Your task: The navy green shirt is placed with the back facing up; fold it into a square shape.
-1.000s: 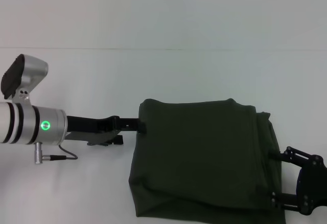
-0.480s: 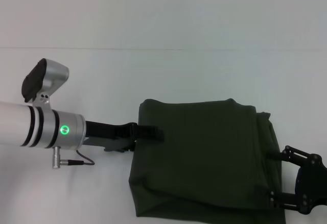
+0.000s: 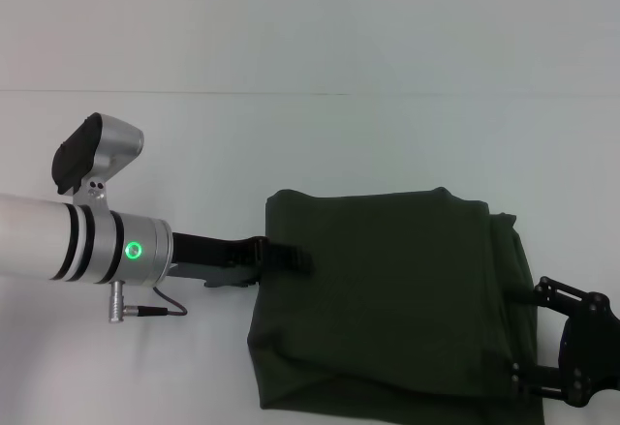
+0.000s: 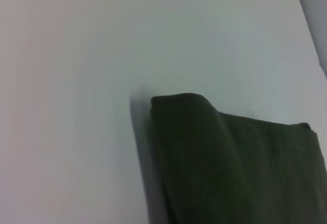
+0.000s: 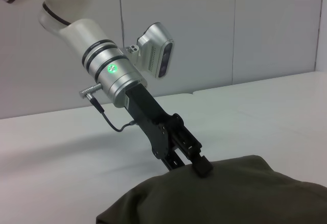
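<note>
Matte soft cloth shirt (image 3: 387, 299); smooth white table (image 3: 291, 144)

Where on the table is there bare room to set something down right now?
Bare table runs along the far side beyond the navy green shirt, and near-left below the left gripper. It is crowded at the shirt's left edge, where that gripper sits, and its right edge by the right gripper.

Robot test lab, bare white table (image 3: 291, 135), plain pale panelled wall (image 5: 255, 25) behind, nothing domestic-looking in view

Bright, even overhead light whitens the table (image 3: 291, 144); soft shadows edge the shirt (image 4: 230, 168), slightly blurred up close.
</note>
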`<action>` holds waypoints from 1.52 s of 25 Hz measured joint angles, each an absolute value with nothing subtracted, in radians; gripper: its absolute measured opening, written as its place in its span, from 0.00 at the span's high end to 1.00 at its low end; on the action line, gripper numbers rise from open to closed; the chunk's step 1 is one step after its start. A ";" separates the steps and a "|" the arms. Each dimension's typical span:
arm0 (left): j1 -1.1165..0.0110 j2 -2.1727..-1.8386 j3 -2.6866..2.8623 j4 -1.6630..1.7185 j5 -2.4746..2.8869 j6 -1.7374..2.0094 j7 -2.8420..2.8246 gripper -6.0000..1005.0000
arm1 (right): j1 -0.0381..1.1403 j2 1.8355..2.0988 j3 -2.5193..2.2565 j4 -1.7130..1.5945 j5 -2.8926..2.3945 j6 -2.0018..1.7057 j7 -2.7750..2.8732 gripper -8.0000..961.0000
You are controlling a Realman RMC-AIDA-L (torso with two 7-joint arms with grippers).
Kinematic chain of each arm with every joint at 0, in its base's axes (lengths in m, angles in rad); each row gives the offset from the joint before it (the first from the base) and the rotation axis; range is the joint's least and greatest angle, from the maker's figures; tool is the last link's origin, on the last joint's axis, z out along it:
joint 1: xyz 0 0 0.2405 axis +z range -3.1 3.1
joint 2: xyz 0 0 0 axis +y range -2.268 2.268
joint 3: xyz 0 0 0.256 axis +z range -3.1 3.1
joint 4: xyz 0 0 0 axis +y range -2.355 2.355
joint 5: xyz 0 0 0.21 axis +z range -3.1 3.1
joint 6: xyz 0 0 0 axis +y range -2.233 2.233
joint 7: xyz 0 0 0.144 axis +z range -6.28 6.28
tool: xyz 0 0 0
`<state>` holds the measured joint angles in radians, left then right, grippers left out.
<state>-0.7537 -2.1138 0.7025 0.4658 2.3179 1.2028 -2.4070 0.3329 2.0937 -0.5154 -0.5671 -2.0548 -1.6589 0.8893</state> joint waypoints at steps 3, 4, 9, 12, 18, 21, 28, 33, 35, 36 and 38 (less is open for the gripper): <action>-0.752 -2.115 0.708 0.468 2.320 1.191 -2.406 0.16 | 0.333 2.094 -0.515 -0.567 -2.054 -1.661 0.890 0.08; -0.751 -2.116 0.708 0.468 2.320 1.189 -2.406 0.20 | 0.334 2.094 -0.513 -0.567 -2.054 -1.663 0.890 0.08; -0.751 -2.118 0.708 0.463 2.320 1.180 -2.398 0.48 | 0.337 2.094 -0.511 -0.567 -2.054 -1.667 0.890 0.08; -0.751 -2.118 0.709 0.463 2.320 1.180 -2.393 0.65 | 0.337 2.094 -0.510 -0.568 -2.054 -1.667 0.890 0.08; -0.752 -2.118 0.709 0.463 2.317 1.181 -2.378 0.80 | 0.338 2.094 -0.508 -0.568 -2.054 -1.668 0.890 0.08; -0.748 -2.110 0.702 0.468 2.314 1.187 -2.369 0.82 | 0.340 2.094 -0.508 -0.568 -2.053 -1.669 0.890 0.08; -0.738 -2.070 0.693 0.495 2.319 1.204 -2.371 0.87 | 0.343 2.095 -0.506 -0.568 -2.027 -1.669 0.890 0.08; -0.709 -2.046 0.647 0.548 2.334 1.199 -2.380 0.90 | 0.342 2.095 -0.506 -0.564 -2.017 -1.669 0.891 0.08; -0.701 -2.039 0.609 0.559 2.354 1.198 -2.380 0.89 | 0.342 2.095 -0.506 -0.559 -2.015 -1.669 0.891 0.08; -0.695 -2.037 0.584 0.563 2.363 1.198 -2.379 0.89 | 0.342 2.095 -0.506 -0.557 -2.014 -1.668 0.891 0.08; -0.685 -2.037 0.553 0.567 2.373 1.200 -2.372 0.89 | 0.344 2.095 -0.506 -0.557 -2.014 -1.667 0.890 0.08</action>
